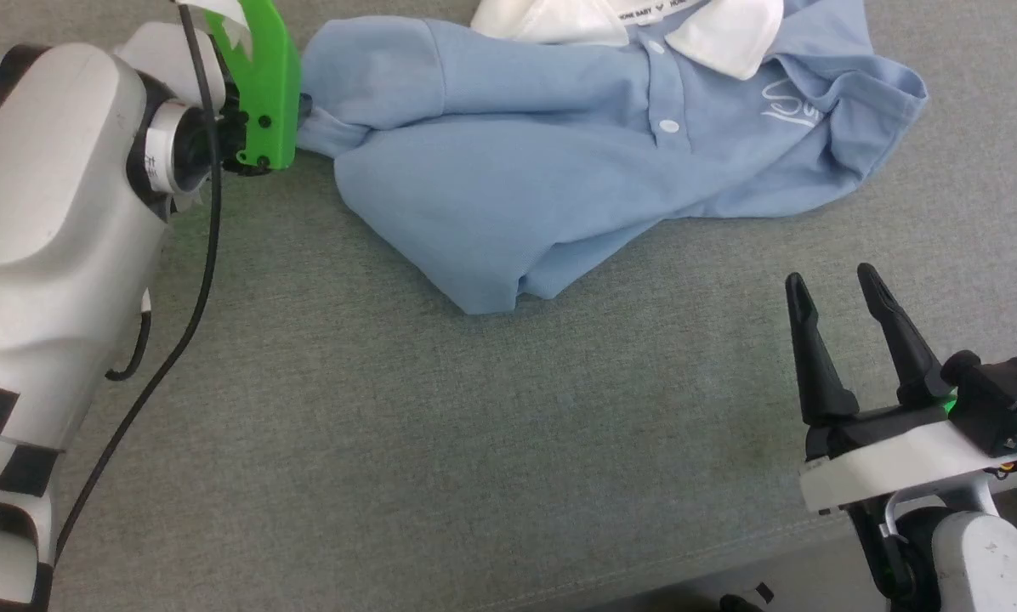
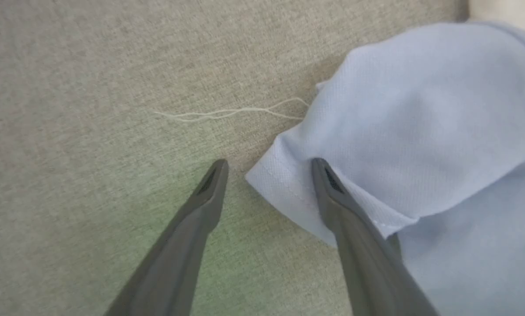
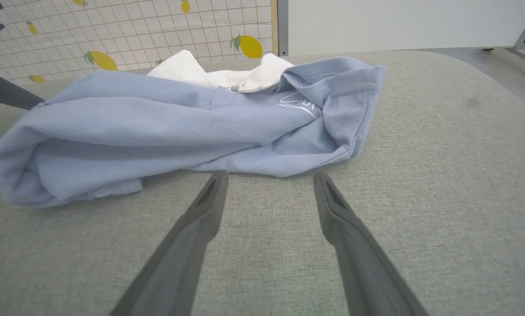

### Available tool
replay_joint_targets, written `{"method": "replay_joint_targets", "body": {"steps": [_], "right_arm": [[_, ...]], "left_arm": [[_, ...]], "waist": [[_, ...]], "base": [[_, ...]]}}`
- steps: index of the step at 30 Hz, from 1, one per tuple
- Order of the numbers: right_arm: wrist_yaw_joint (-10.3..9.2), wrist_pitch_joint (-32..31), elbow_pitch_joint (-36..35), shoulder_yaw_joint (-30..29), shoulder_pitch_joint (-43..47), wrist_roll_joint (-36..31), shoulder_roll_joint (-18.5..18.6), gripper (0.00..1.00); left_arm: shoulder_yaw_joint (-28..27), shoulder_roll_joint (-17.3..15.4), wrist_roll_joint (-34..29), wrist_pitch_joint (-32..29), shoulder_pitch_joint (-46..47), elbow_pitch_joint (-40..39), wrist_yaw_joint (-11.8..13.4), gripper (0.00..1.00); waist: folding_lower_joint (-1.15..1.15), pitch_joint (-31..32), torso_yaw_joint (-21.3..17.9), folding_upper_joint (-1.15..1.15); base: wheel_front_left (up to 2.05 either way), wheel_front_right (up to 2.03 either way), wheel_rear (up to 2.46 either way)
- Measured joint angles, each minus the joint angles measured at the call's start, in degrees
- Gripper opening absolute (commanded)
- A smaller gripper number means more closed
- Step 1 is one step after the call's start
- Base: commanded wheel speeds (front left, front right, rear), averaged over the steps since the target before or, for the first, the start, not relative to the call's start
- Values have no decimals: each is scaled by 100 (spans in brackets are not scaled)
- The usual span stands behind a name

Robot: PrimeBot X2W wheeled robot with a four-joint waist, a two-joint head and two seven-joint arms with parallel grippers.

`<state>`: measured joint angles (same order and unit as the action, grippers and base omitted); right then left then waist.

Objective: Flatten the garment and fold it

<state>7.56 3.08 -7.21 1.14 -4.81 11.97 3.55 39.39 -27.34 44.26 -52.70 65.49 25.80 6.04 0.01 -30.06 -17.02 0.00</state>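
Note:
The garment [image 1: 517, 170], a light blue polo shirt with a white collar [image 1: 730, 38] and two white buttons, lies crumpled at the far middle of the grey cloth surface. Its lower part is bunched and folded over. My left gripper [image 2: 269, 164] stands open at the garment's [image 2: 420, 131] left sleeve. One finger [image 2: 346, 210] rests over the sleeve hem, the other on the bare surface, and nothing is gripped. In the head view the green wrist mount [image 1: 262, 93] covers those fingers. My right gripper [image 1: 832, 285] is open at the near right, short of the garment [image 3: 157, 123], with nothing between its fingers [image 3: 201, 215].
A loose white thread [image 2: 227, 113] lies on the surface beside the sleeve. A black cable [image 1: 177, 340] hangs along the left arm. The surface's front edge [image 1: 644, 586] runs at the lower right. Beyond the far edge stand a lemon-patterned wall [image 3: 113, 35] and a white panel [image 3: 398, 22].

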Motion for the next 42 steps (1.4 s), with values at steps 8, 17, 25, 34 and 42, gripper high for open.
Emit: {"method": "replay_joint_targets", "body": {"steps": [8, 17, 25, 34, 42], "right_arm": [[0, 46, 15, -51, -52, -1, -34, 100], [0, -84, 7, -156, -81, -56, -44, 100], [0, -310, -91, -111, -81, -92, -45, 100], [0, -479, -145, -59, -77, -93, -37, 100], [0, -657, -152, -191, -58, -89, 47, 100]], "left_arm": [[0, -84, -69, 387, -97, -90, 27, 0], [-448, -168, -281, 1924, -582, -120, 444, 0], [-1163, -605, -454, 3276, -453, 87, 951, 0], [-1176, -695, -586, 3941, -904, 288, 903, 100], [-1216, -396, -646, 5782, -1713, -570, 730, 100]], "waist": [[0, -176, 16, 0], [0, 83, 321, 0], [0, 359, 680, 0], [-1, 619, 942, 0], [-1, 979, 1128, 0]], "base": [[0, 0, 0], [0, 0, 0], [0, 0, 0], [0, 0, 0], [0, 0, 0]]}}
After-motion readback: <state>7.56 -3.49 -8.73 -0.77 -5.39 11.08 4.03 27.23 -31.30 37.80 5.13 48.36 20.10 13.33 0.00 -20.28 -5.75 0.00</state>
